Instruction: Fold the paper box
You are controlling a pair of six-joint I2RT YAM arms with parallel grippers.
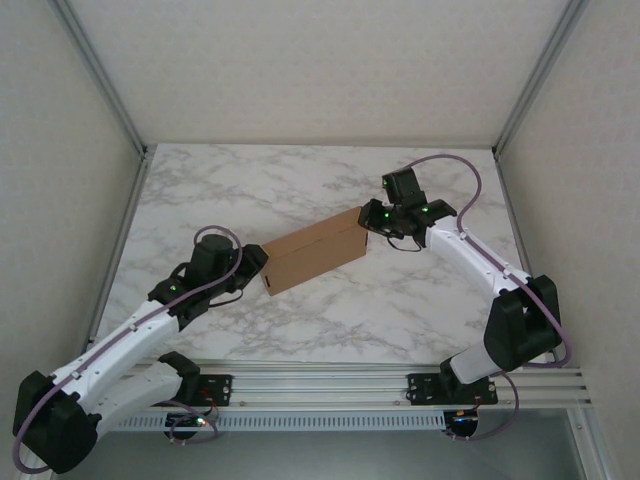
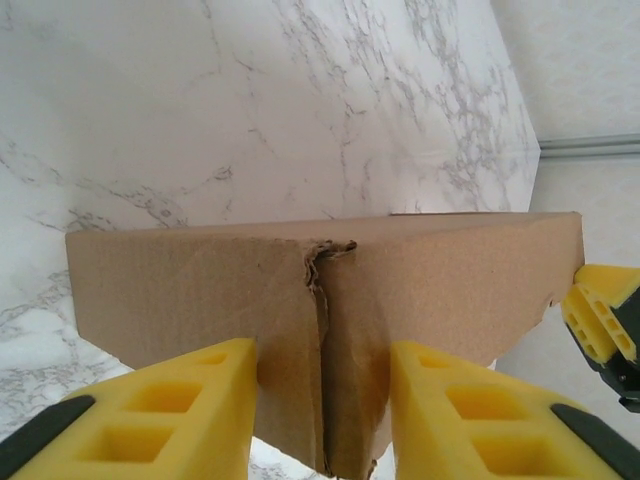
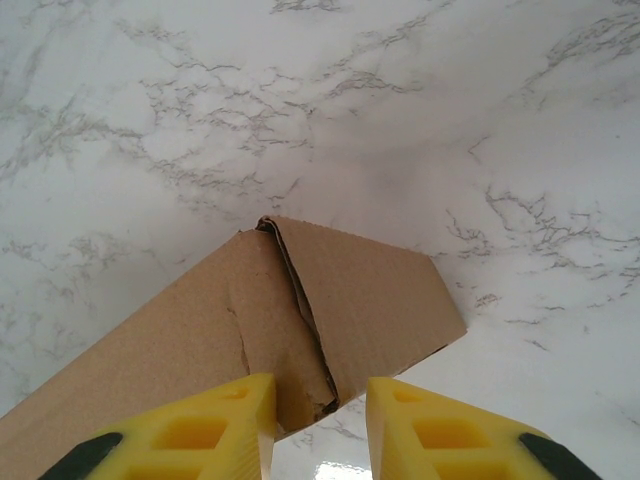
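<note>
Step in hand, as I judge it: squaring up and closing the ends. The plain brown unprinted cardboard paper box (image 1: 315,252) looks mostly formed, a shallow rectangular shape lying diagonally mid table, one end near-left, the other far-right

left claw (image 2: 322,355) is at the near-left end, its yellow fingers (image 2: 190,405) either side of the end seam where two flaps meet. Both fingers sit against the cardboard, so it reads as gripping the paper box. The seam edge is rumpled at the top

right claw (image 3: 320,385) is at the far-right end, straddling the folded corner. One finger is against the cardboard, but a sliver of table shows beside the other, so I cannot tell whether it pinches or only brackets the corner

Next move, my guess: one claw steadies its end while the other presses the end flaps flush along the crease. This calls for light pressure, since the corrugated edge already looks frayed and could buckle, and the box could slide on the slick top

Surface: glossy white marble-pattern table (image 1: 300,180) with grey veins. Room: plain white walls (image 1: 300,60) on three sides, aluminium frame posts (image 1: 105,85) in the corners, and an aluminium rail (image 1: 330,385) at the near edge carrying the arm bases
</note>
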